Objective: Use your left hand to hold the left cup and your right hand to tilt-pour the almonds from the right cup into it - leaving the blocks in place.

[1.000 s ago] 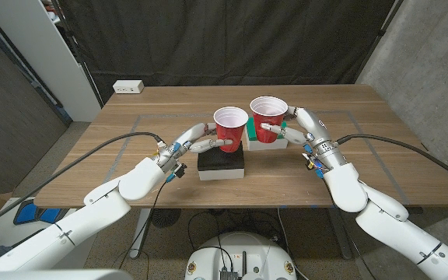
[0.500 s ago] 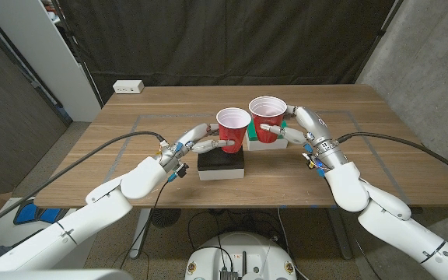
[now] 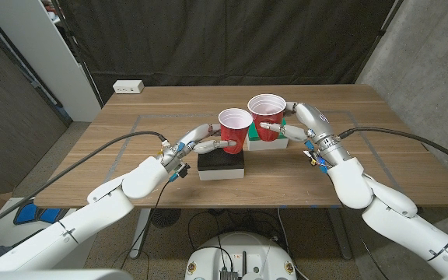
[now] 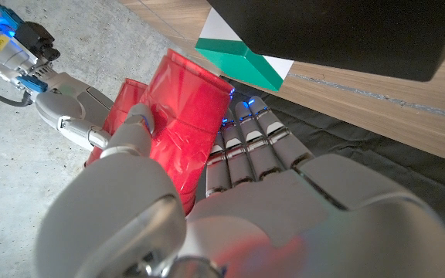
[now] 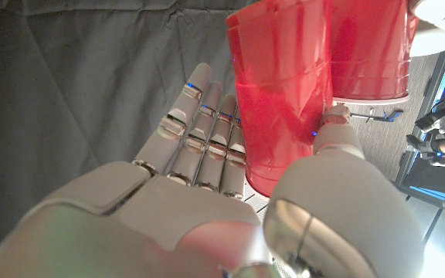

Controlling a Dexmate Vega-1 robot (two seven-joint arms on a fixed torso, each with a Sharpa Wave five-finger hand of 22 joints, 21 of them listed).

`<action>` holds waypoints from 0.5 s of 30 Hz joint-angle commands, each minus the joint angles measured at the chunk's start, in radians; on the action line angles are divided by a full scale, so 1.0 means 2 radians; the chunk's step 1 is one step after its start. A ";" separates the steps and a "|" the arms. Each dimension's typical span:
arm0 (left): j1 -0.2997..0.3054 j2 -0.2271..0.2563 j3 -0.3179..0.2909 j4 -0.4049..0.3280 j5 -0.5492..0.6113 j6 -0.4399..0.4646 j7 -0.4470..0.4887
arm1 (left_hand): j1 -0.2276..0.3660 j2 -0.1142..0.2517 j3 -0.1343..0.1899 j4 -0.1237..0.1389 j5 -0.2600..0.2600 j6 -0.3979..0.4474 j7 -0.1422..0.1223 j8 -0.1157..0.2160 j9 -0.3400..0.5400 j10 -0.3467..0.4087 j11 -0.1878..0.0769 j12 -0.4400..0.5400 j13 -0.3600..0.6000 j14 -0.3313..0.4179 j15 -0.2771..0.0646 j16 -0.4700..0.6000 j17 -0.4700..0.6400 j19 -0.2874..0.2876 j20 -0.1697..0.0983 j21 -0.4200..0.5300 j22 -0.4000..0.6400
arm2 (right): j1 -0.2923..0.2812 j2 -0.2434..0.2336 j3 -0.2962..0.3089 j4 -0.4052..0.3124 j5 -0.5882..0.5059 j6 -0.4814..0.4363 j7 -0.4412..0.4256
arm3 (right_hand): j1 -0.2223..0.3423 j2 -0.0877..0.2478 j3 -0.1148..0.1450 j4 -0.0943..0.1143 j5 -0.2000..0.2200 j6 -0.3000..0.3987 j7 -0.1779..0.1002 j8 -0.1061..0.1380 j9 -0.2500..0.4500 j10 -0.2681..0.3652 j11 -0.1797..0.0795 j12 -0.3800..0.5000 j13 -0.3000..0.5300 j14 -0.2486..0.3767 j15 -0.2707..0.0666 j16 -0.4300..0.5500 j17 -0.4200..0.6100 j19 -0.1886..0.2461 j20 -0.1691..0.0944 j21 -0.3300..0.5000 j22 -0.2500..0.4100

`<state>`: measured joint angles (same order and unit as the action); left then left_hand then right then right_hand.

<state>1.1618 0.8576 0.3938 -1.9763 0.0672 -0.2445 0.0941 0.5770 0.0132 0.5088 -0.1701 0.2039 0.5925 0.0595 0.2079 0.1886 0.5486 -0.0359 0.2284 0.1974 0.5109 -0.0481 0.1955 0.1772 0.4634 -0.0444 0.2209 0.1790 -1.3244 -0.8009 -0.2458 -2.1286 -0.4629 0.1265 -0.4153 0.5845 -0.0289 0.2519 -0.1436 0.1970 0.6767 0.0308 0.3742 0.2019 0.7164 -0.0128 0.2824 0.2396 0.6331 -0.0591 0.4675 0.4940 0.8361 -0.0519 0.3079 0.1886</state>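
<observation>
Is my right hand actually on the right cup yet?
Touching. The right wrist view shows the right hand gripping the right cup, thumb against its wall.

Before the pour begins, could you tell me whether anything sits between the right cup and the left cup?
Nothing visible does. The right cup, held by the right robot hand, sits beside the left cup, held by the left robot hand, rims nearly touching.

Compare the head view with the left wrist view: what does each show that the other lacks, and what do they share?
Head view alone: the whole wooden table, a white power strip at its far edge, and the cups' open mouths. Left wrist view alone: the left hand from behind, fingers wrapped on the left cup. Both: that cup, the right cup, the right hand, the black block and the green and white block.
</observation>
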 commanded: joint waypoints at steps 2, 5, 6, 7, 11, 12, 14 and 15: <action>-0.003 0.001 0.003 -0.003 0.000 0.003 -0.003 | 0.003 0.002 0.001 0.002 0.002 0.004 -0.001 -0.002 0.002 0.004 0.001 -0.003 0.003 0.005 -0.028 -0.001 0.000 0.006 -0.007 -0.002 0.002 | -0.006 -0.014 0.011 -0.019 -0.023 -0.021 0.008 | 0.005 0.001 -0.002 0.001 -0.001 0.005 0.001 0.002 0.002 0.005 -0.001 0.001 0.002 0.005 -0.009 0.003 0.002 0.002 0.000 0.002 0.002; -0.003 0.001 0.003 -0.004 0.001 0.004 -0.003 | 0.003 0.002 0.001 0.001 0.002 0.004 -0.001 -0.002 0.002 0.004 0.001 -0.003 0.003 0.005 -0.027 -0.001 0.000 0.006 -0.007 -0.002 0.002 | -0.006 -0.016 0.012 -0.022 -0.021 -0.018 0.011 | 0.005 0.001 -0.002 0.001 -0.001 0.006 0.001 0.003 0.002 0.005 -0.002 0.001 0.003 0.005 -0.010 0.003 0.002 0.003 0.000 0.002 0.002; -0.005 0.001 0.004 -0.004 0.001 0.004 -0.004 | 0.004 0.002 0.002 0.001 0.002 0.004 -0.001 -0.002 0.002 0.004 0.001 -0.003 0.003 0.005 -0.027 -0.001 0.000 0.006 -0.007 -0.002 0.002 | -0.006 -0.017 0.013 -0.023 -0.021 -0.018 0.012 | 0.005 0.001 -0.002 0.001 -0.001 0.005 0.001 0.002 0.002 0.005 -0.002 0.001 0.003 0.005 -0.010 0.003 0.002 0.003 0.000 0.002 0.002; -0.007 0.001 0.005 -0.004 0.002 0.004 -0.006 | 0.004 0.002 0.002 0.001 0.002 0.004 -0.001 -0.002 0.002 0.004 0.001 -0.003 0.003 0.005 -0.027 -0.001 0.000 0.006 -0.007 -0.002 0.002 | -0.005 -0.018 0.013 -0.024 -0.023 -0.019 0.013 | 0.005 0.001 -0.002 0.001 -0.001 0.006 0.000 0.003 0.002 0.006 -0.002 0.001 0.003 0.006 -0.011 0.003 0.002 0.003 0.000 0.002 0.002; -0.014 0.000 0.010 -0.006 0.007 0.003 -0.011 | 0.003 0.002 0.002 0.002 0.002 0.004 -0.001 -0.002 0.002 0.005 0.000 -0.003 0.003 0.005 -0.027 -0.001 0.000 0.006 -0.007 -0.002 0.002 | -0.003 -0.024 0.013 -0.031 -0.038 -0.029 0.020 | 0.005 0.001 -0.003 0.001 -0.001 0.007 -0.001 0.003 0.002 0.007 -0.002 0.001 0.003 0.007 -0.011 0.003 0.003 0.003 0.000 0.002 0.003; -0.015 0.000 0.010 -0.007 0.008 0.003 -0.012 | 0.003 0.002 0.002 0.002 0.002 0.004 -0.001 -0.002 0.002 0.005 0.000 -0.003 0.003 0.005 -0.027 -0.001 0.000 0.006 -0.007 -0.002 0.002 | -0.002 -0.025 0.014 -0.033 -0.042 -0.031 0.021 | 0.005 0.001 -0.003 0.001 -0.001 0.008 -0.001 0.003 0.002 0.007 -0.002 0.001 0.004 0.007 -0.012 0.004 0.003 0.003 0.000 0.002 0.003; -0.015 0.000 0.010 -0.007 0.007 0.002 -0.012 | 0.003 0.002 0.002 0.002 0.002 0.004 -0.001 -0.002 0.002 0.005 0.001 -0.003 0.003 0.006 -0.027 -0.001 0.000 0.006 -0.007 -0.002 0.002 | -0.002 -0.027 0.014 -0.036 -0.053 -0.038 0.021 | 0.005 0.001 -0.003 0.001 -0.001 0.009 -0.001 0.003 0.002 0.008 -0.003 0.001 0.004 0.007 -0.012 0.004 0.003 0.003 0.000 0.002 0.003; -0.015 0.000 0.010 -0.006 0.006 0.002 -0.012 | 0.003 0.002 0.002 0.002 0.002 0.004 -0.001 -0.002 0.002 0.005 0.001 -0.003 0.003 0.006 -0.028 -0.001 0.000 0.006 -0.007 -0.002 0.002 | -0.002 -0.028 0.014 -0.038 -0.059 -0.042 0.021 | 0.005 0.001 -0.003 0.001 -0.001 0.009 -0.001 0.003 0.002 0.008 -0.003 0.001 0.004 0.007 -0.013 0.004 0.003 0.004 0.000 0.003 0.003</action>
<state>1.1479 0.8579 0.4043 -1.9836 0.0725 -0.2390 0.0822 0.5769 0.0131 0.5089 -0.1700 0.2039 0.5924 0.0595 0.2011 0.1880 0.5485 -0.0358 0.2284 0.1974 0.5109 -0.0481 0.1955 0.1772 0.4689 -0.0498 0.2209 0.1790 -1.3320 -0.8343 -0.2253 -2.1724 -0.5103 0.0884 -0.3909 0.5844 -0.0290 0.2515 -0.1440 0.1969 0.6892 0.0288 0.3744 0.2023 0.7217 -0.0180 0.2824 0.2442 0.6385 -0.0644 0.4675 0.4984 0.8360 -0.0518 0.3079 0.1886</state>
